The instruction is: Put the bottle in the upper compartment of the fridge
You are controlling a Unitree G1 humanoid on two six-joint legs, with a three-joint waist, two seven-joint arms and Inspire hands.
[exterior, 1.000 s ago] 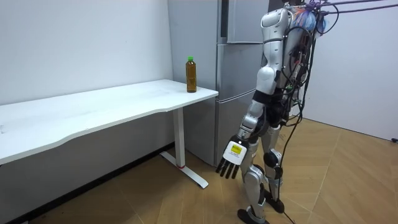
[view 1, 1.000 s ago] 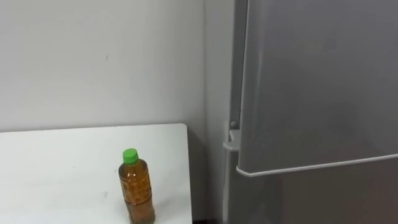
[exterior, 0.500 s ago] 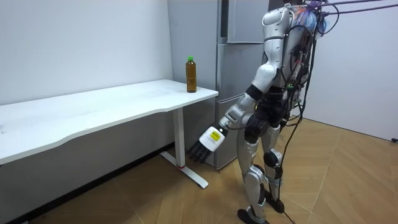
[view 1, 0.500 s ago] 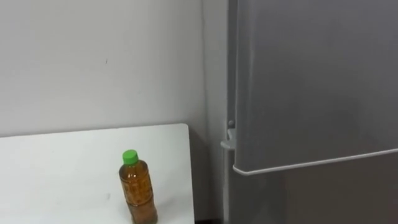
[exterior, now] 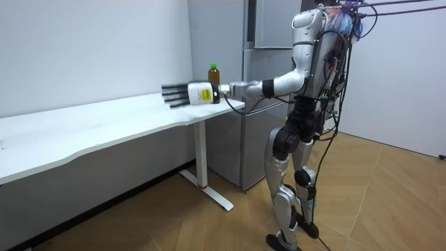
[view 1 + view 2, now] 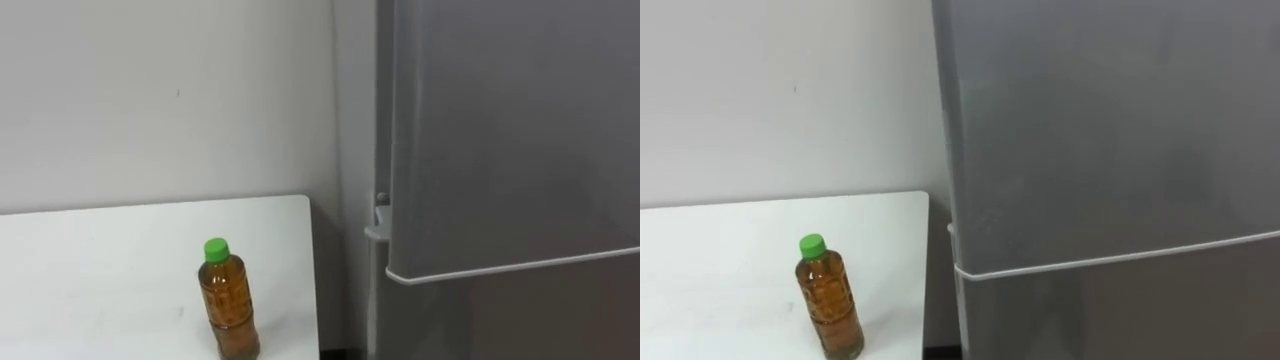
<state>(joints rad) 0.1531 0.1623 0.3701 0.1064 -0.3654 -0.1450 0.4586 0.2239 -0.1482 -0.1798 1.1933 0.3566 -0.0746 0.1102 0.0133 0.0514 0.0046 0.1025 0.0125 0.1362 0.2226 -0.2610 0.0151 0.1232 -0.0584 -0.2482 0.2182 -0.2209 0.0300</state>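
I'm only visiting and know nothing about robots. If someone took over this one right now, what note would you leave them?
Left hand: open, fingers straight, held out level by the table's end, holding nothing.
Bottle: upright on the table near the corner next to the fridge, untouched.
Upper fridge door: slightly ajar.
Done: the robot stands facing the fridge and the table's end.
Left: grasp the bottle, open the upper door, set the bottle inside.

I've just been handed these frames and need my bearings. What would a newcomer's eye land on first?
The bottle, amber with a green cap, stands upright near the right edge of the table. Beside the table rises the grey fridge, upper door slightly ajar. In the room view, the left hand is held out level at bottle height, fingers straight.
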